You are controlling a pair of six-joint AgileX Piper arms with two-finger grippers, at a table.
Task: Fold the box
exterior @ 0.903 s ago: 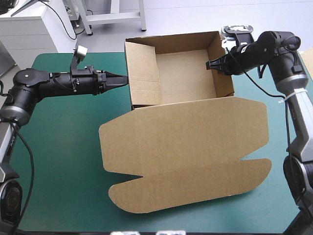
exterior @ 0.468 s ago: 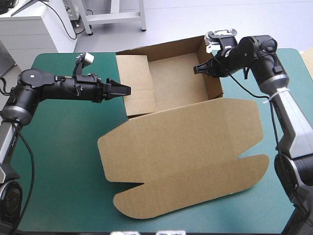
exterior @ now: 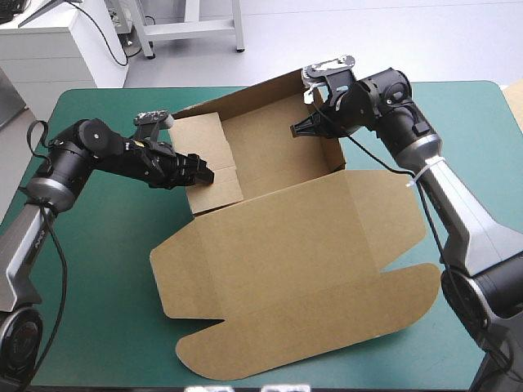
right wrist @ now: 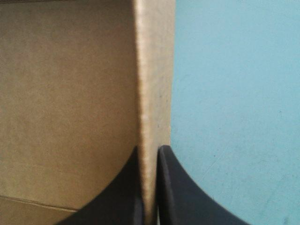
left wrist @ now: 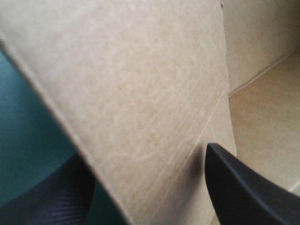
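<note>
The right end effector [exterior: 299, 131] is clamped on the box [exterior: 286, 245]. Its black fingers [right wrist: 183, 187] are pressed together with the top edge of the right wall [exterior: 331, 147] pinched between them, about midway along the wall. One finger is inside, against brown board. The other is outside, over the teal-green cover [exterior: 98, 278].

The left end effector [exterior: 198, 172] has its fingers apart, astride the left wall [exterior: 214, 163]. In its wrist view the board runs slantwise between the two wide-set fingers, one on the cover side and one on the inner side above the floor of the tray [exterior: 274, 155]. Whether either finger touches the board cannot be told.

Both arms reach in low from opposite sides, the left from the desk's left edge and the right from its far right.

The box sits on the desk [exterior: 490, 114] as an open tray with raised walls, on the far half and turned somewhat askew to the desk's edges. The lid [exterior: 278, 269] lies flat and joined to the tray's near wall. It spreads toward the near edge and ends in a long flap with rounded corners.
</note>
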